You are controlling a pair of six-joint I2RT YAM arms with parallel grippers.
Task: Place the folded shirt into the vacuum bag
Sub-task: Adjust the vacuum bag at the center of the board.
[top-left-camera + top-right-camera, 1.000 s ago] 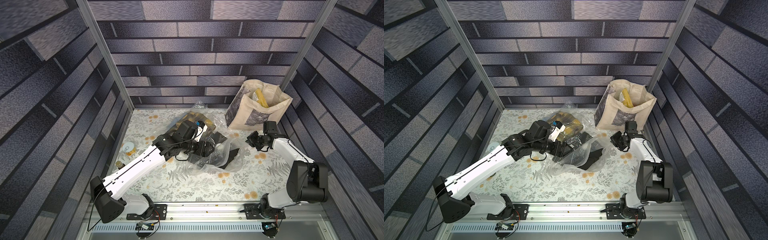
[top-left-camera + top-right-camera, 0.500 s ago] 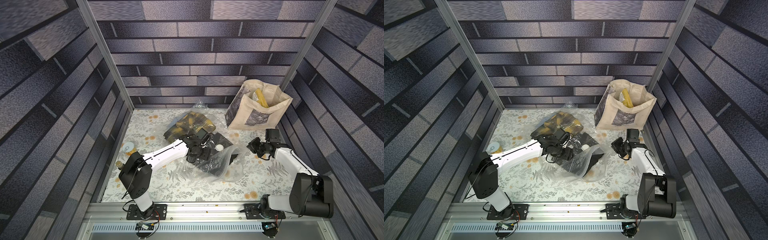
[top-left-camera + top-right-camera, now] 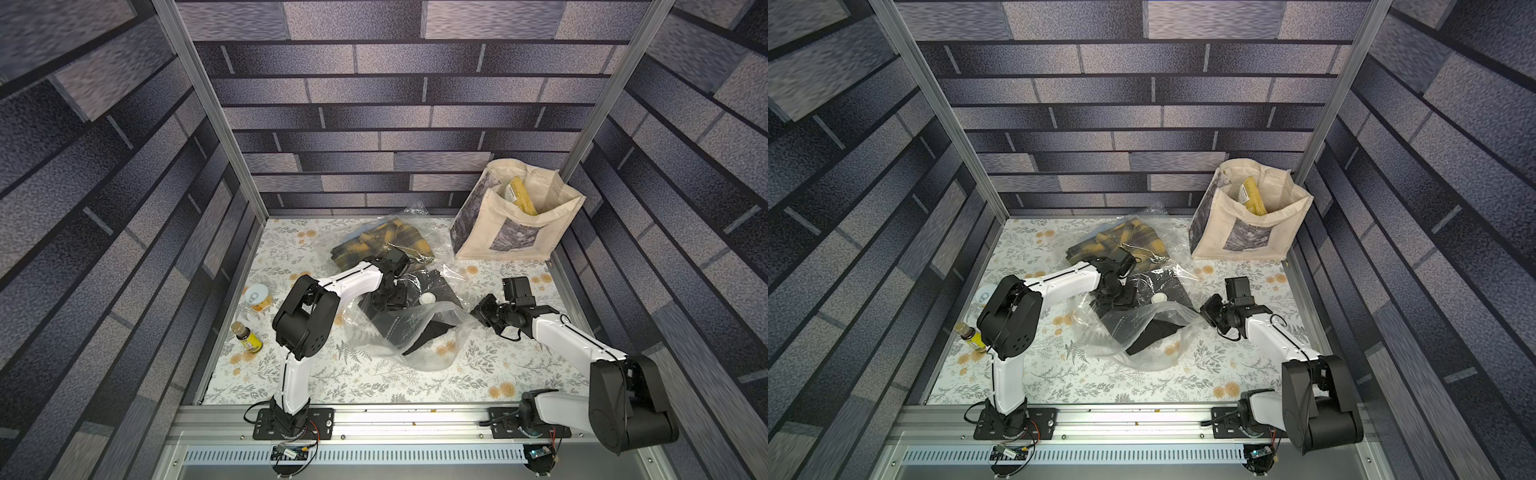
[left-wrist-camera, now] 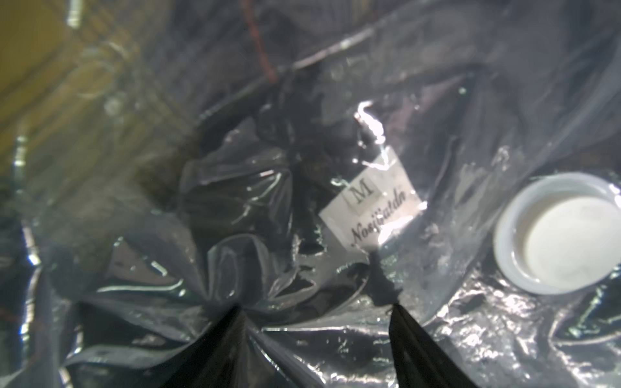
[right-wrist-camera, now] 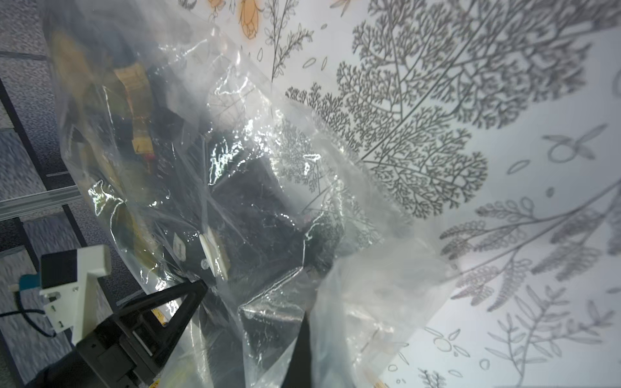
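Left arm [image 3: 353, 282] and right arm [image 3: 573, 345]: white link shells, black joint housings; black base plates [image 3: 320, 426] screwed onto the aluminium rail [image 3: 407, 419], thin cables [image 3: 248, 411] beside it.

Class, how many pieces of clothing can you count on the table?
2. A black shirt at the centre, seen through the vacuum bag; a yellow plaid shirt behind it, towards the back wall. The tote bag may hide more.

A beige tote bag [image 3: 515, 237] with a grey picture stands open at the far right corner of the flower-printed desk [image 3: 374, 386], a yellow packet [image 3: 519, 195] inside. Along the left edge — near each other, apart — sit a pull-tab tin [image 3: 257, 296] and a brown-capped bottle [image 3: 246, 337]. Plaid yellow cloth [image 3: 386, 239] in clear plastic lies at the back.
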